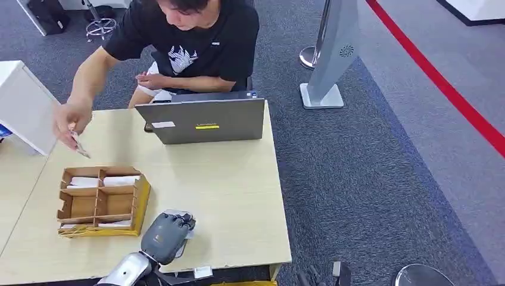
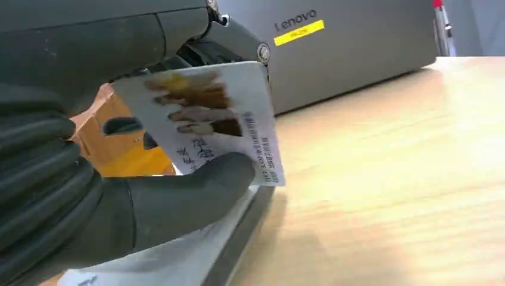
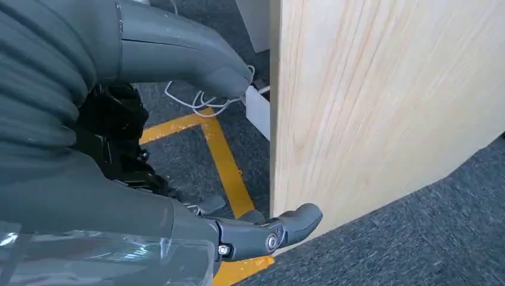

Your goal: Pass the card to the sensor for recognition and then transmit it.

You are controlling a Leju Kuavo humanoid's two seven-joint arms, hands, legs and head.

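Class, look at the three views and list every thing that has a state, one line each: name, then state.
Left robot hand: holds the card.
Card: held tilted above the flat sensor on the table.
Right robot hand: holds nothing, beside the table edge.
Laptop: open, back toward the robot.
Cardboard organizer: upright, cards in some compartments.
Person's hand: holds a card over the table.

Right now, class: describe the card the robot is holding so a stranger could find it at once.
Start at the pale wooden table and go to its near edge, right of the brown compartmented cardboard tray. There the robot's grey left hand holds a white printed card above a flat white sensor pad, unlike the plain cards lying in the tray.
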